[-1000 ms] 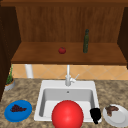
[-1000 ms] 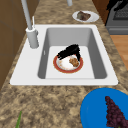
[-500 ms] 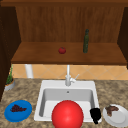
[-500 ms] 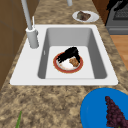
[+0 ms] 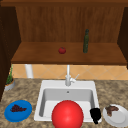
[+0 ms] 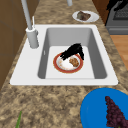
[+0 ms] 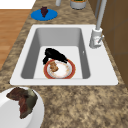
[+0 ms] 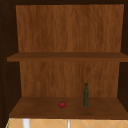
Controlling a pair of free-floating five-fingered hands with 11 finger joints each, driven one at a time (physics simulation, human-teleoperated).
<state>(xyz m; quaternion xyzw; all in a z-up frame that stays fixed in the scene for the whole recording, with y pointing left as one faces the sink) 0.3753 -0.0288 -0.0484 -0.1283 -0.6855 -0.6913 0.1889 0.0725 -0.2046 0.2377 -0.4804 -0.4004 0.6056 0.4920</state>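
A red-rimmed white plate (image 6: 65, 65) lies flat on the sink floor with a brown piece of food (image 6: 74, 61) on it. The right side view shows the plate (image 7: 65, 71) and the food (image 7: 53, 66) too. In the front view the plate is hidden by a red ball at the sink's front. My left hand (image 6: 73, 50) is at the plate's right rim, its fingers curled over the rim and its thumb down outside it. The same hand (image 7: 54, 55) reaches in low in the right side view, and is hidden behind the red ball in the front view.
The faucet (image 5: 68, 78) rises behind the white sink (image 5: 41, 100). On the left counter is a blue plate (image 5: 23, 112) with grapes, on the right a white plate (image 5: 118, 118) with meat. The shelf above carries a tomato (image 8: 62, 104) and a green bottle (image 8: 86, 95).
The left hand has shifted slightly over the plate's rim. The plate stays on the sink floor.
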